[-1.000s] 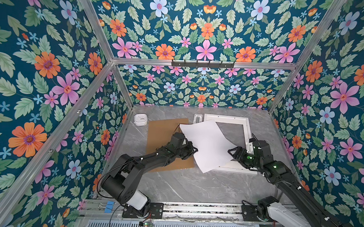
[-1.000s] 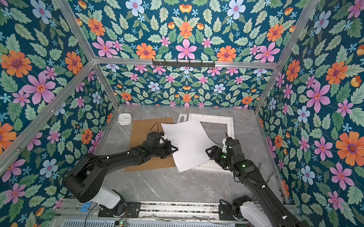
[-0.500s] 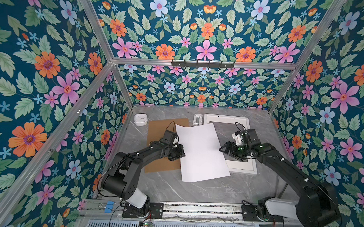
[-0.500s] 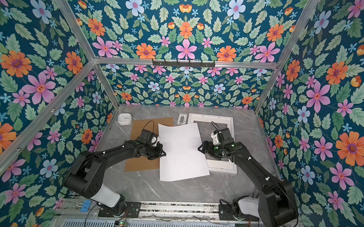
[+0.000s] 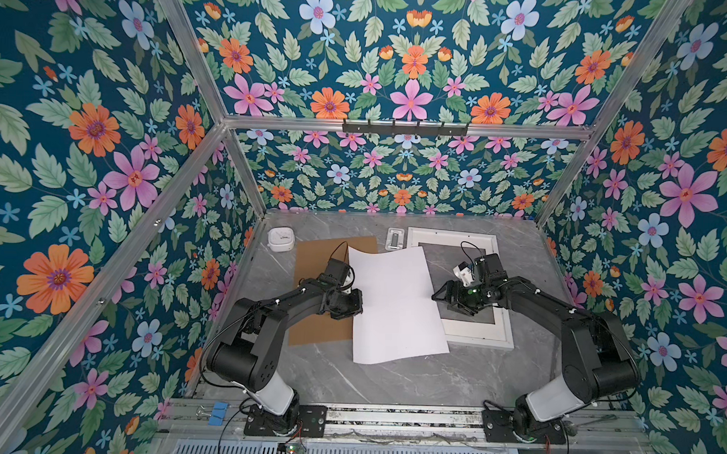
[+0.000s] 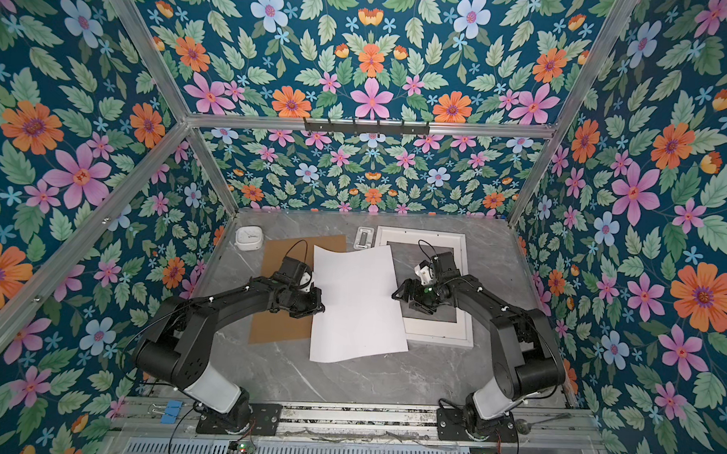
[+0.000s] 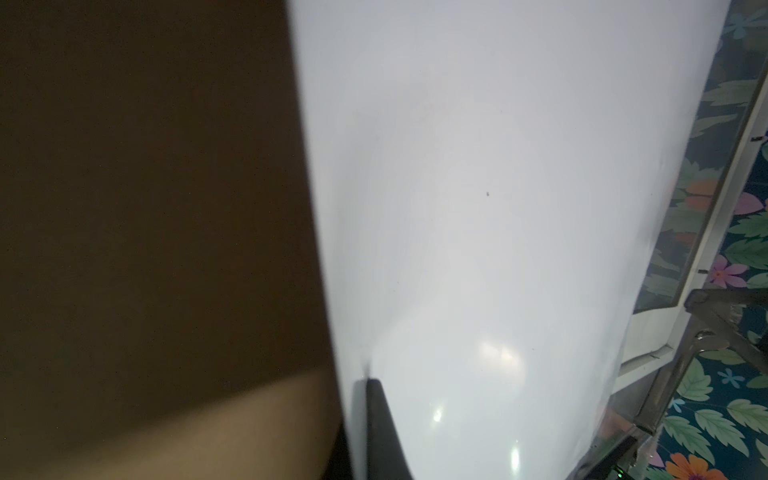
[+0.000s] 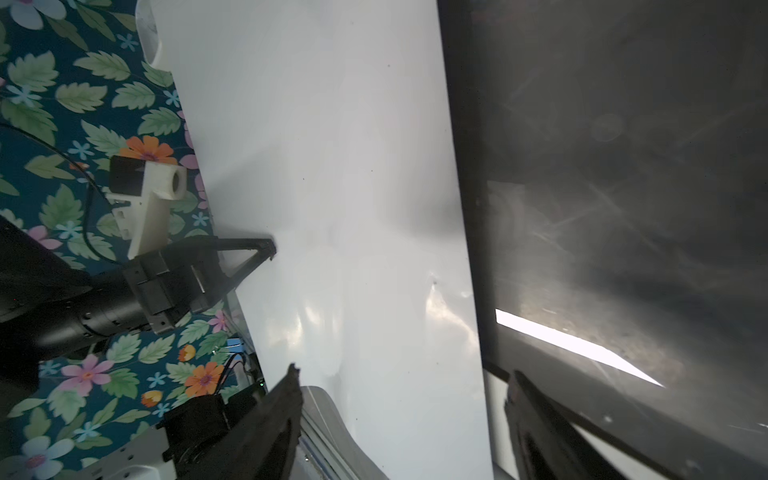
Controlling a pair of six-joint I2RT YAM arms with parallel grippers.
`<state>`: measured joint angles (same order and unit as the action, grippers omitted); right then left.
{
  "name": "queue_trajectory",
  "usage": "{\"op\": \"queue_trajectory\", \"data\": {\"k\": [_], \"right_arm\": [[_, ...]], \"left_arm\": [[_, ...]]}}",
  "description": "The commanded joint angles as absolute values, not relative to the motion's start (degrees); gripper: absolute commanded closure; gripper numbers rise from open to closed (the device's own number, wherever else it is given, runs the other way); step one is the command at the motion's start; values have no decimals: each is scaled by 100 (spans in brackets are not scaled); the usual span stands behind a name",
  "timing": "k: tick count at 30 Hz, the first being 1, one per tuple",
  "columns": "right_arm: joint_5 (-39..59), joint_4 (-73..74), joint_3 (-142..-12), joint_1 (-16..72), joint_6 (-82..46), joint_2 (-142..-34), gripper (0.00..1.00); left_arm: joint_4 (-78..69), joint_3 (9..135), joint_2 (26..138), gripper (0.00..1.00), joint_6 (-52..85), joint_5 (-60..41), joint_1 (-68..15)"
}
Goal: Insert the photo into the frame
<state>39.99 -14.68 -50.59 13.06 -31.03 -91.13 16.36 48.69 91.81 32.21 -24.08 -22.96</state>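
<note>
Photo is clamped at one edge by left claw; right claw gapes astride the opposite edge.

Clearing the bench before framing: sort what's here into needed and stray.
Job: photo, white side up; white frame; brown backing board, probably.
Lying about: small white square gadget; small white rectangular piece beside the frame.
</note>
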Motion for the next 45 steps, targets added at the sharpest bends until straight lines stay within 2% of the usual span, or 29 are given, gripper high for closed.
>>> {"op": "queue_trajectory", "data": {"k": [1,17,25,33,38,45], "right_arm": [[4728,-736,-5000,1235,-3290,-9256,24],[5082,-554,-5238,1231,-3197,-9994,27],[5378,-178,-5151,1279,-3393,-10152,40],[5550,236,-4994,1396,-3618,-10277,47],[5543,529,-4819,1507,-3895,-10161,63],[5393,571,-4554,1521,-4108,-9934,95]], "left_arm": [[1727,4886,9202,97,3076,-2261,-2299],[1775,4914,9310,97,2984,-2087,-2298],[1736,4906,9290,97,3015,-2127,-2296],[1714,4891,9266,97,3032,-2127,-2296],[1682,4878,9247,98,3091,-2161,-2302],[1739,4978,9119,98,3146,-2288,-2303]]}}
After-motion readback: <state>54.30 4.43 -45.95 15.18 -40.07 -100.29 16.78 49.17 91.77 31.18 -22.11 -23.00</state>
